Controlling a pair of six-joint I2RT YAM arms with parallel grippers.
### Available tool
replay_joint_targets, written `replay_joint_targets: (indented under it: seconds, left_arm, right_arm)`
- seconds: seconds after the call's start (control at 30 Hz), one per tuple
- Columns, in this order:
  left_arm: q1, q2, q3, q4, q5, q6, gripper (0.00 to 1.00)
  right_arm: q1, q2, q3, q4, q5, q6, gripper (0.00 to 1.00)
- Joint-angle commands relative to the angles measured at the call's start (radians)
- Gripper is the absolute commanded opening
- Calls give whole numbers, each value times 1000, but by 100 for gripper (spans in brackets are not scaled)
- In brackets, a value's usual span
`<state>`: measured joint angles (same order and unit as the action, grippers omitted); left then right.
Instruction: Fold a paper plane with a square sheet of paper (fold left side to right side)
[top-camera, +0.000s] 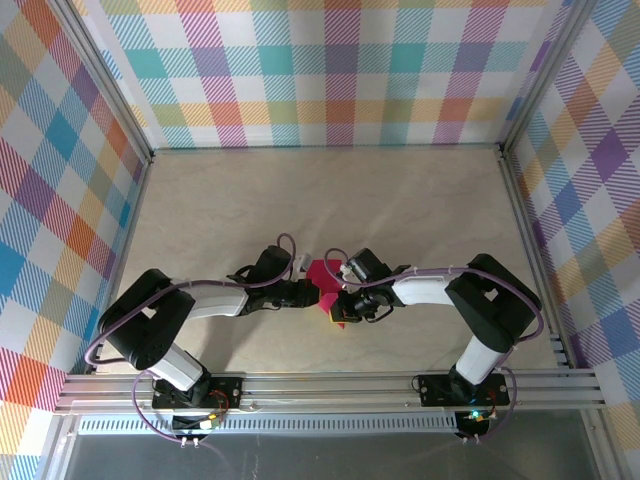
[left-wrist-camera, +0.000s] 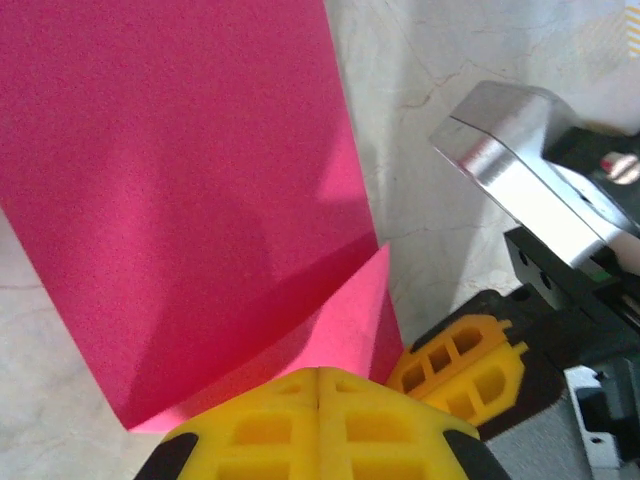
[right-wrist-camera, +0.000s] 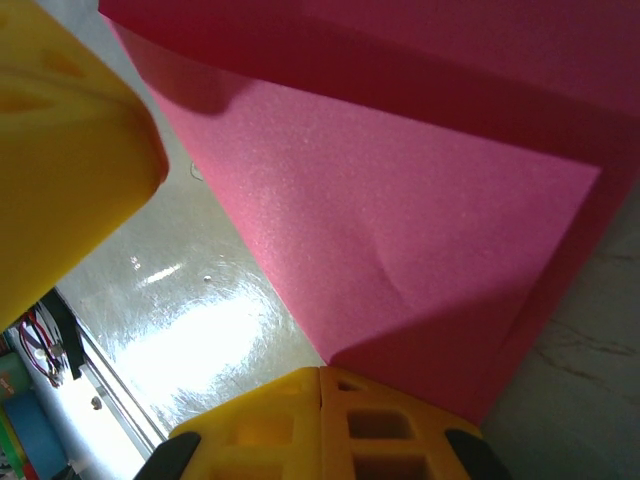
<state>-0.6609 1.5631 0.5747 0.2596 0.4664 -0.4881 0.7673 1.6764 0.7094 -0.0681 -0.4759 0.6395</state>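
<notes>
The magenta-pink sheet of paper (top-camera: 322, 274) is between the two arms, folded, with a triangular flap (left-wrist-camera: 352, 312) lying over its lower layer. My left gripper (left-wrist-camera: 318, 384) is shut, its yellow fingertips together at the flap's near edge. The right gripper (right-wrist-camera: 321, 378) is shut too, its tips at the point of the flap (right-wrist-camera: 420, 230). From above, the left gripper (top-camera: 314, 297) and the right gripper (top-camera: 340, 315) meet over the paper's near side. No pointed paper plane is in view. Whether the tips touch the paper cannot be told.
The pale marbled table (top-camera: 420, 210) stretches back to checked walls (top-camera: 330, 70). An aluminium rail (top-camera: 330, 385) runs along the near edge. The right gripper's yellow finger (left-wrist-camera: 462, 362) and silver body (left-wrist-camera: 520, 170) sit close beside my left gripper.
</notes>
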Motion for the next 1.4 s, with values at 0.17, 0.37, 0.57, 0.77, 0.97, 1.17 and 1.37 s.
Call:
replay_joint_targets:
  seconds: [0.17, 0.37, 0.57, 0.77, 0.97, 1.17, 1.37]
  left_arm:
    - [-11, 59, 31, -64, -71, 37, 0]
    - [-12, 64, 6, -75, -84, 33, 0]
    - [-16, 50, -6, -80, -89, 29, 0]
    - [-17, 49, 0, -83, -89, 31, 0]
    - [-16, 55, 4, -79, -89, 29, 0]
    - [-17, 53, 1, -76, -87, 27, 0]
    - [-17, 49, 4, -79, -90, 25, 0]
  right_arm:
    - [-2, 18, -12, -113, 66, -3, 0]
    - [-2, -26, 5, -78, 19, 7, 0]
    - [-2, -49, 34, -45, -25, 15, 0]
    - [0, -8, 56, -1, -40, 29, 0]
    - [0, 46, 93, 32, -44, 34, 0]
    - [-1, 92, 132, 40, -47, 32, 0]
    - [-1, 126, 151, 52, -37, 34, 0]
